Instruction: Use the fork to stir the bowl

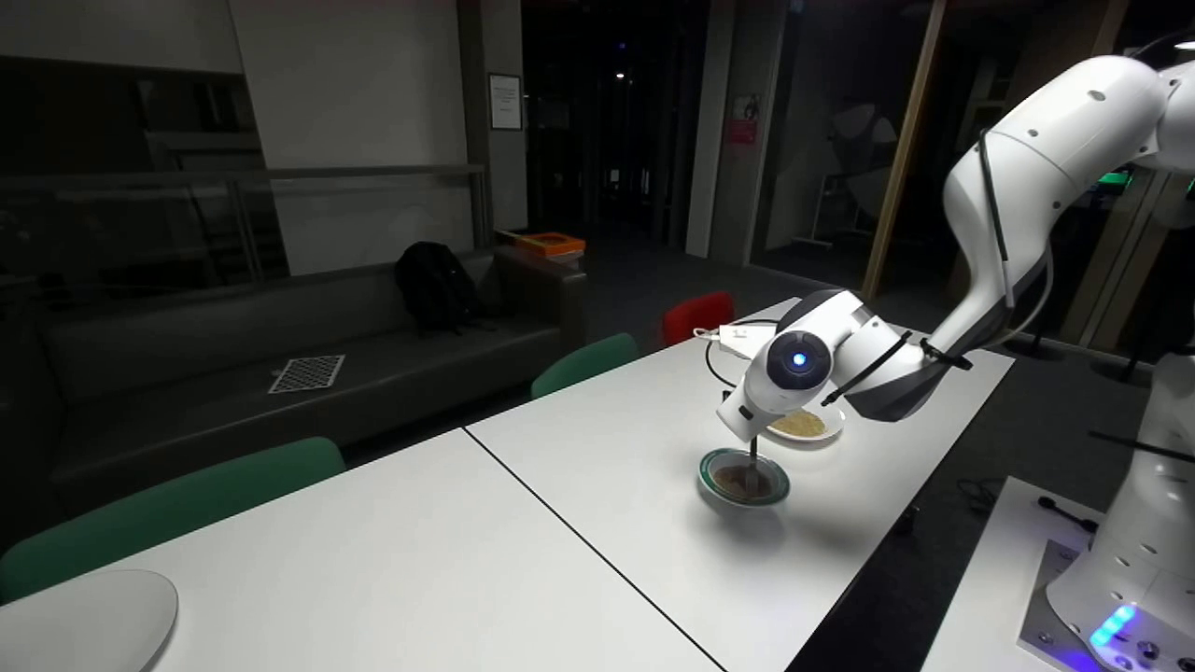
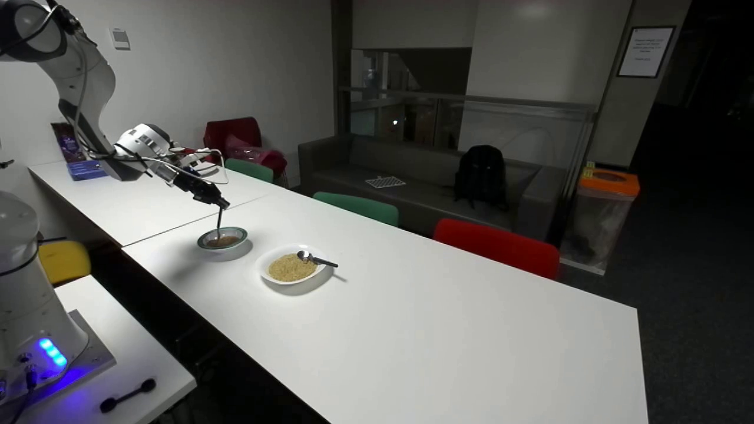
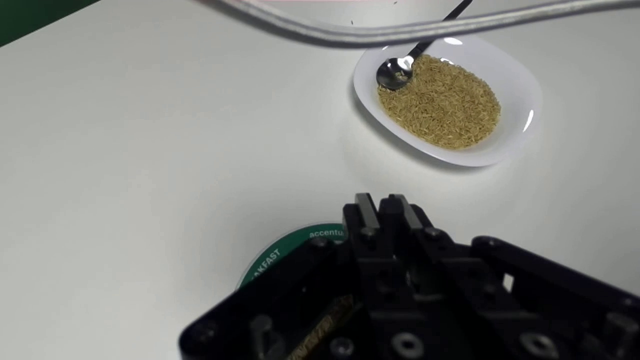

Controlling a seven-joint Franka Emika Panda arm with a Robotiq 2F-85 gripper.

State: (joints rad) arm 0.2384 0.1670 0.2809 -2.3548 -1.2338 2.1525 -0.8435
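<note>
green rim, brown contents [image 2: 228, 241], and that's the bowl [image 3: 290, 243] standing on the white table [image 2: 442, 330], near the dark seam [image 1: 597, 552], with the fork [image 1: 753, 448] planted right in it! nearly upright, that fork, lower end down inside the rim, tines too small to make out. up top the gripper [image 2: 223, 204] has its jaws closed in tight, pinching the handle, and i like this hold: it's taken by the upper end, most likely so the fingers [image 3: 367, 212] are clear of the food and plenty of length is left to reach in. steep angle, too, which should let it sweep round without levering on the rim. looks every bit the stirring step, though how many turns it needs is anyone's guess. over now to the white dish [image 3: 522, 95], near the bowl but not touching, probably set apart to give the stirring some elbow room. a spoon [image 3: 395, 74] leans there, head on the tan grains [image 3: 445, 110], handle out past the rim, presumably so it's easy to grab for some separate job. now the count: one bowl, one fork, one gripper with two fingers, one white dish, one spoon. the grains? far too many to number! and beyond the table, one black backpack [image 2: 482, 176] on one grey sofa [image 2: 406, 159], with two green chairs [image 2: 356, 207] showing in both exterior views.
</note>
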